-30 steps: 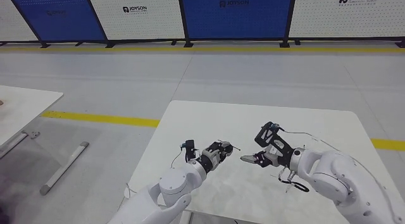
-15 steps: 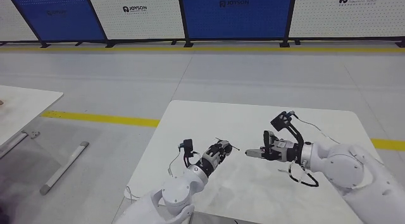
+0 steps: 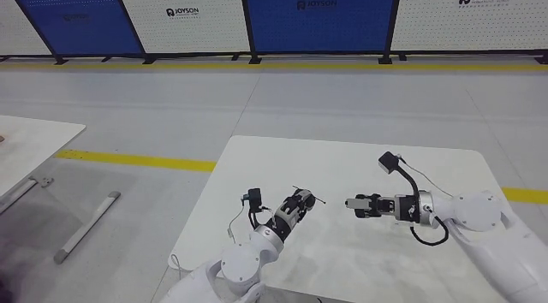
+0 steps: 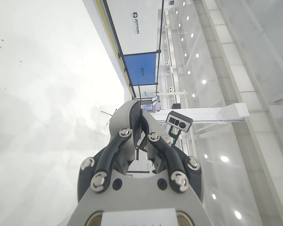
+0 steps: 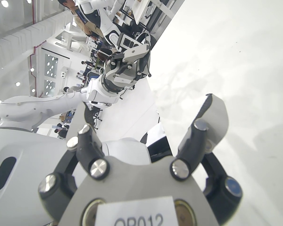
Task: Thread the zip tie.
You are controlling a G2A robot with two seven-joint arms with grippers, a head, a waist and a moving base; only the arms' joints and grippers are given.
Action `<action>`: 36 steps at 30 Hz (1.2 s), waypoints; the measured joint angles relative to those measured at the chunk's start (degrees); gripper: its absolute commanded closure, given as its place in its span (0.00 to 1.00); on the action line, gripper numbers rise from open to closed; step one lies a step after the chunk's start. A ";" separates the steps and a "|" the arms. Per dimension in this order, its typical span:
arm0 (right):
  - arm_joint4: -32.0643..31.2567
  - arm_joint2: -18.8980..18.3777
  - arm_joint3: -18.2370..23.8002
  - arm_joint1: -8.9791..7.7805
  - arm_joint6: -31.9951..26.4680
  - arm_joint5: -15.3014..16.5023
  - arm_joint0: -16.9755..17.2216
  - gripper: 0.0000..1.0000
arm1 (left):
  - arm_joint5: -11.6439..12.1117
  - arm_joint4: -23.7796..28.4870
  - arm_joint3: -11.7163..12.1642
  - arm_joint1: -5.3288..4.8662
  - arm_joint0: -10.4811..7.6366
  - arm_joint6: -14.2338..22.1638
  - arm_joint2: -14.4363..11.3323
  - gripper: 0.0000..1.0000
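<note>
pinching the thin black plastic zip tie (image 3: 308,194) between closed pads, the left gripper (image 3: 298,202) holds it over the white rectangular table (image 3: 342,153). from the top view i read the tie's long axis as slanting, with one end poking toward the right gripper (image 3: 352,204). that gripper faces it across a short gap, jaws spread and empty. in the left wrist view a short length of tie stands past the fingertips (image 4: 136,109). i judge the right arm must close in along that axis to catch the free end.
</note>
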State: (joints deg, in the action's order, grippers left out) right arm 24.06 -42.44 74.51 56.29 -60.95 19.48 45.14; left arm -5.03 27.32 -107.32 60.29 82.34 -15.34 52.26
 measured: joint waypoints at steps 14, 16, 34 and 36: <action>10.63 0.01 -5.74 2.64 -7.44 0.00 0.63 0.00 | -1.12 0.25 -0.88 0.49 0.62 1.31 0.40 1.00; 11.99 -0.19 -7.20 3.67 -8.94 0.00 0.45 0.00 | -1.65 0.47 -1.15 0.62 0.71 1.60 0.46 1.00; 13.52 0.86 -9.83 6.05 -10.25 -1.60 0.68 0.00 | -3.26 1.40 -0.86 1.63 -0.24 2.68 -0.74 1.00; 13.48 1.99 -10.65 6.92 -10.87 -1.65 -0.03 0.00 | -3.67 0.86 -0.82 2.04 -0.80 2.20 -1.63 1.00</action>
State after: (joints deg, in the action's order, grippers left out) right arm 37.54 -40.45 63.86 63.21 -71.82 17.83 45.11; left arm -8.70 28.18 -108.14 62.33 81.54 -13.14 50.63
